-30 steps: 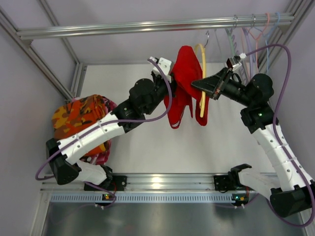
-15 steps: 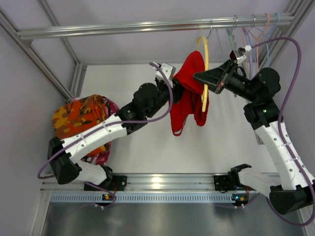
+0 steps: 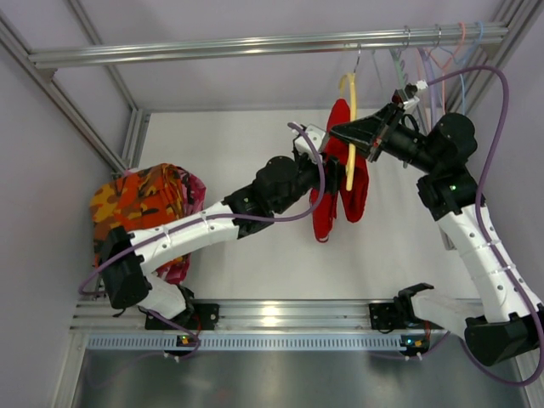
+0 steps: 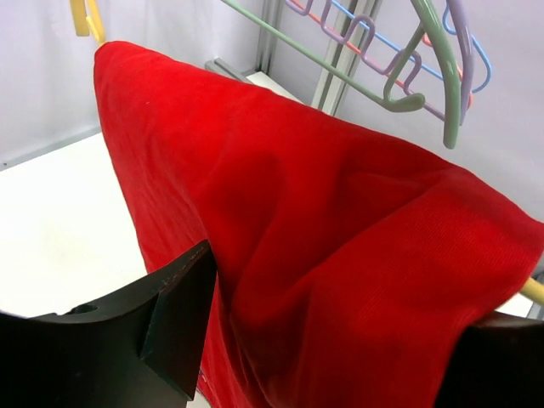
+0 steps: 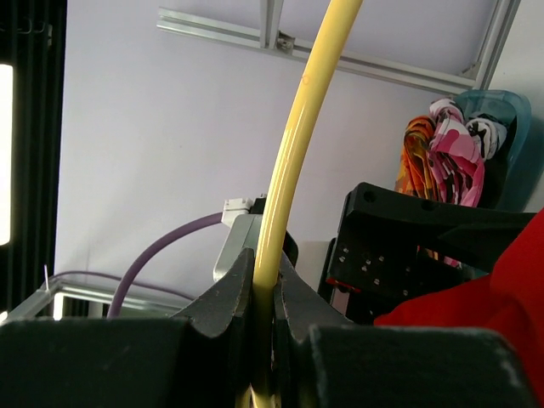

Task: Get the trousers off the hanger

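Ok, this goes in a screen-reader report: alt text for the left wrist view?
Red trousers fill the frame, draped over a yellow hanger, with fabric lying between the left hand's spread black fingers. Pastel hangers hang behind, upper right.

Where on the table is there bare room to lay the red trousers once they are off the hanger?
Free: the white table strip between the left arm and the near rail, and the back-left corner beside the frame post. Crowded: the left edge, under the camouflage cloth, and the middle under the trousers.
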{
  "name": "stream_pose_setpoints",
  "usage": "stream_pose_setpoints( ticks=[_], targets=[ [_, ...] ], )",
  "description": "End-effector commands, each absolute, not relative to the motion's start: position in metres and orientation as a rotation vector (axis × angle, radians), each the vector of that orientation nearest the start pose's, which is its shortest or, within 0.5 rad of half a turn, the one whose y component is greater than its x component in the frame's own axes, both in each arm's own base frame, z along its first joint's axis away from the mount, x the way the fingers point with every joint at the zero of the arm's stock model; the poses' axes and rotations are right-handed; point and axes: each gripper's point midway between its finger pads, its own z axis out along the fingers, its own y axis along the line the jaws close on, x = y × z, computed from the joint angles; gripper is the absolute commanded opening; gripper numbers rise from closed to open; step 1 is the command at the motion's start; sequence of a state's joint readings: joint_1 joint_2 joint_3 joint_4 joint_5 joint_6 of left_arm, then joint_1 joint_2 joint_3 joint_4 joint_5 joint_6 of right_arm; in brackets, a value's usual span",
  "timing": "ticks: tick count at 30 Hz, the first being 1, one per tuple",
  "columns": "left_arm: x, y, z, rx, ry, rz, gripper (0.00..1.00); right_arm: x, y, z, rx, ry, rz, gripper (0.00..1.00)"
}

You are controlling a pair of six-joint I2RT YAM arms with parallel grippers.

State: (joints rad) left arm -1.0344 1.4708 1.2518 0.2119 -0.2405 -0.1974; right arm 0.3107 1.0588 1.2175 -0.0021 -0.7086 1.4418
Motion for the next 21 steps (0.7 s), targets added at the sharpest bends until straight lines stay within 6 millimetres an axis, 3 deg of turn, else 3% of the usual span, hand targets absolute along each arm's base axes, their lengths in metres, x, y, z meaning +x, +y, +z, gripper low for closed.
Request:
stream_pose_setpoints(
  ticks=[1,5,13,19,21],
  targets=[
    [0.286,-0.409,0.395,0.345,1.423,-0.813,0.66,0.201,0.223,0.546,0.000,1.468,1.874,0.00],
    [0.299,-0.397,0.385,0.289,1.446,-0.720,0.61,0.197,0.222,0.548,-0.013,1.465,1.870,0.00],
    [0.307,-0.378,0.373,0.301,1.449,-0.598,0.56,0.190,0.221,0.555,-0.024,1.451,1.889,0.00],
    [0.329,-0.375,0.381,0.264,1.408,-0.573,0.50,0.185,0.221,0.552,-0.030,1.462,1.888,0.00],
    [0.332,-0.379,0.384,0.268,1.393,-0.583,0.42,0.184,0.221,0.550,-0.033,1.469,1.886,0.00]
  ],
)
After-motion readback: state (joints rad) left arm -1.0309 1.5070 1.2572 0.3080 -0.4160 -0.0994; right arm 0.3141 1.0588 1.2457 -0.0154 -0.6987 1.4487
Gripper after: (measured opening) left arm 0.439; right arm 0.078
